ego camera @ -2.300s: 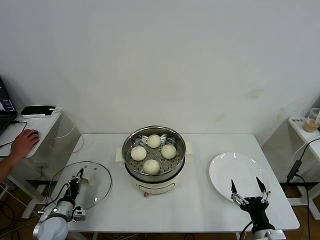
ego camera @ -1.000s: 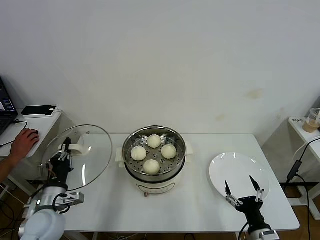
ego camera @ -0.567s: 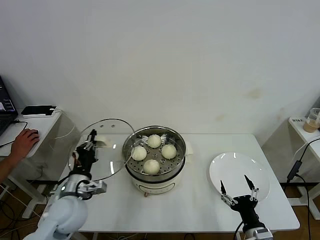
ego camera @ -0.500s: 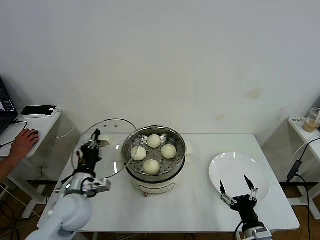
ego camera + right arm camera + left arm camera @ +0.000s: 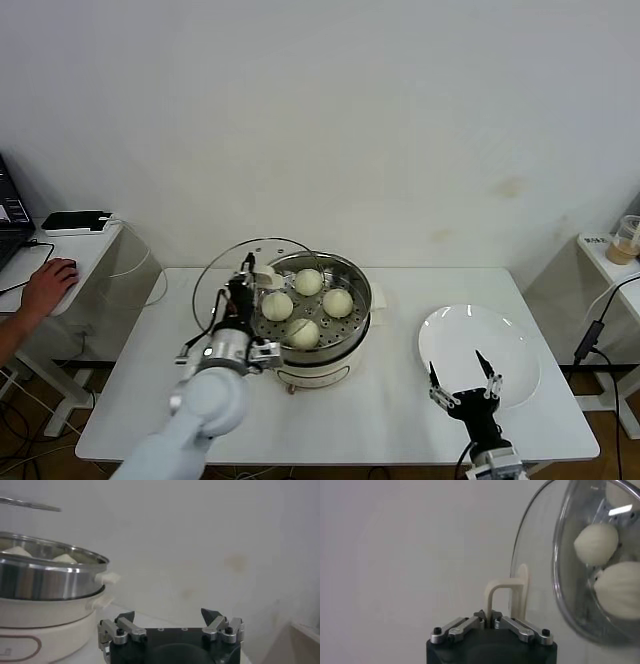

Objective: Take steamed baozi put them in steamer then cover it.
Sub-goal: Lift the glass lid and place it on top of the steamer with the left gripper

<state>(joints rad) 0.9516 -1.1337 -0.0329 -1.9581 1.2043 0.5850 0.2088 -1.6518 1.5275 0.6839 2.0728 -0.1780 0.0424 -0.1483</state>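
Holding: the cover [image 5: 243,283] is gripped by its handle [image 5: 506,600], left gripper [image 5: 243,281] fingers clamped, left of the steamer [image 5: 309,310].
Handling: rigid, breakable glass, judged heavy; handle suits.
Right gripper [image 5: 463,390]: fingers spread, empty, near bench edge.

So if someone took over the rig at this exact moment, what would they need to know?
Left gripper: shut on the cover's handle, holding the cover tilted in the air at the steamer's left rim, not yet seated.
Right gripper: fingers open, holding nothing, parked at the near table edge by the white plate.
Done: all four baozi sit on the tray in the steamer.
Left: bring the cover over the steamer, level it, set it down, release.
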